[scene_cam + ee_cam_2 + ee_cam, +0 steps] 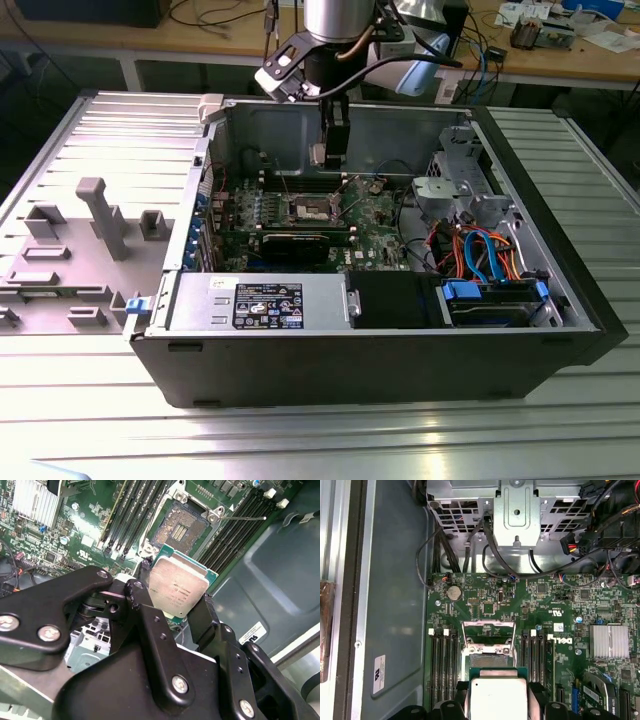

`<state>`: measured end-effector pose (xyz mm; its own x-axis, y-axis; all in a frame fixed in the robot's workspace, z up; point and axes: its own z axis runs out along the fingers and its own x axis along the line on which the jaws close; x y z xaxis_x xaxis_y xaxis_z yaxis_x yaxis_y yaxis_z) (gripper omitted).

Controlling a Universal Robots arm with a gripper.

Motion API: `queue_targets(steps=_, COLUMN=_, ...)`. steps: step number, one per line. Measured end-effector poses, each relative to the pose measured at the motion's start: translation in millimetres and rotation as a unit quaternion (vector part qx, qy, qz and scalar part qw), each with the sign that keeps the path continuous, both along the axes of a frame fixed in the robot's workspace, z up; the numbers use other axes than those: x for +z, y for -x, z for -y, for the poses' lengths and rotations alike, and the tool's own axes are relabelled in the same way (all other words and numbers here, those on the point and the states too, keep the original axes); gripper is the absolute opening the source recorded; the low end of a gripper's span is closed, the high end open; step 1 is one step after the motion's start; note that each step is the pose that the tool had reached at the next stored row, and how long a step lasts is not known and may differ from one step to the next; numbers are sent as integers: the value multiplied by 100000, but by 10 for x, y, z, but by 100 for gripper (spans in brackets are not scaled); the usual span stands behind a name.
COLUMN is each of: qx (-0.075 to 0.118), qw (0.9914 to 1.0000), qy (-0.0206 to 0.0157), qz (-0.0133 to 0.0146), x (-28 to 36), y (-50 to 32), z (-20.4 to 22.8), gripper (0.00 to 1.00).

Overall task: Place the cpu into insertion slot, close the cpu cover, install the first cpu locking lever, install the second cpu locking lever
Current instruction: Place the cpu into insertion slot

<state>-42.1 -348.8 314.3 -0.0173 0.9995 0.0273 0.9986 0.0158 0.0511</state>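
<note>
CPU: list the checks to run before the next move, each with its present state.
1. Grip: gripper shut on cpu by two opposite edges: ok.
2. Slot empty, contacts bare: ok.
3. Cover raised off the slot: ok.
4. Lever swung out beside the slot, not across it: ok.
5. Cpu held off the board, short of the slot: ok.
6. Cpu corner marks matched to the slot: cannot tell.
</note>
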Motion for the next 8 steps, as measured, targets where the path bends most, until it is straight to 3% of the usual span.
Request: queue_targets(steps=8, qx=0, qw=100000, qy=-12, qz=7, x=-15, y=16, z=0, gripper=55)
